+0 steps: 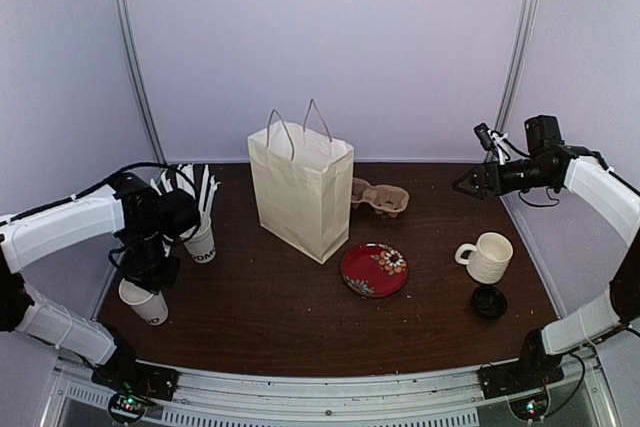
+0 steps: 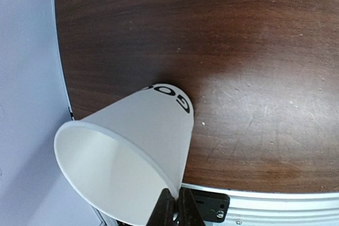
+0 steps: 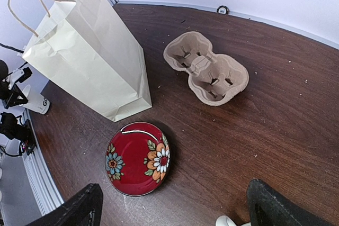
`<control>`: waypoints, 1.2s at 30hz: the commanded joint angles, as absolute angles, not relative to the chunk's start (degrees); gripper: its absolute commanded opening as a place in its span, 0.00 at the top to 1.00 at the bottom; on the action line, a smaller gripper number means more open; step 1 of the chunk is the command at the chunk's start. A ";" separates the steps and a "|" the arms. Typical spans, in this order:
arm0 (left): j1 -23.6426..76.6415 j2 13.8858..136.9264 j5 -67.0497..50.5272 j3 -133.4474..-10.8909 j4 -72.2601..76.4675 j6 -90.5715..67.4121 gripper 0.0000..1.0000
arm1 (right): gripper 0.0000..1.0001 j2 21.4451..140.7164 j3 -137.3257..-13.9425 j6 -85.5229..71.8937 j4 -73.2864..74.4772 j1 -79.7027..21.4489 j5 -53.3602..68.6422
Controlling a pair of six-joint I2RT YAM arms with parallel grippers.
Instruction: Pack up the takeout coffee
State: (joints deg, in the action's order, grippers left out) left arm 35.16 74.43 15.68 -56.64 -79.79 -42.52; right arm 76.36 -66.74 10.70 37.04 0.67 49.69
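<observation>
White paper cup (image 1: 146,303), dark letters near its base, is standing at the tabletop's (image 1: 270,317) eight o'clock edge, where the left claw (image 2: 175,206) is clenching on its rim wall. The round black lid (image 1: 488,301) is lying well apart at four o'clock, near the ribbed mug (image 1: 487,257). The right claw (image 3: 175,194) is hanging at two o'clock, spread wide and holding nothing. Thin and light, the cup is likely to crush under a hard squeeze; a gentle pinch at the stiffer rolled rim is looking safest. The paper bag (image 1: 300,182) is waiting at twelve o'clock.
</observation>
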 commanded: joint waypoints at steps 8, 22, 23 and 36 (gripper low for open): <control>57.15 80.07 5.89 -76.82 -87.27 -40.61 1.00 | 0.03 78.66 -68.82 13.00 39.12 0.41 45.54; 73.71 107.11 5.32 -105.71 -72.95 -16.24 1.00 | 0.08 74.33 -71.15 35.96 60.38 0.27 40.21; 73.92 108.95 5.11 -107.33 -72.95 -15.15 1.00 | 0.08 73.78 -70.45 36.75 60.61 0.20 38.94; 74.71 119.71 3.19 -114.69 -73.89 -5.32 1.00 | 0.21 65.64 -59.44 52.08 72.10 0.00 26.10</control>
State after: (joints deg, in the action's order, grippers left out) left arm 74.48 118.67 4.99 -111.13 -74.00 -9.13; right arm 68.12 -63.40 43.46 64.99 0.36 33.41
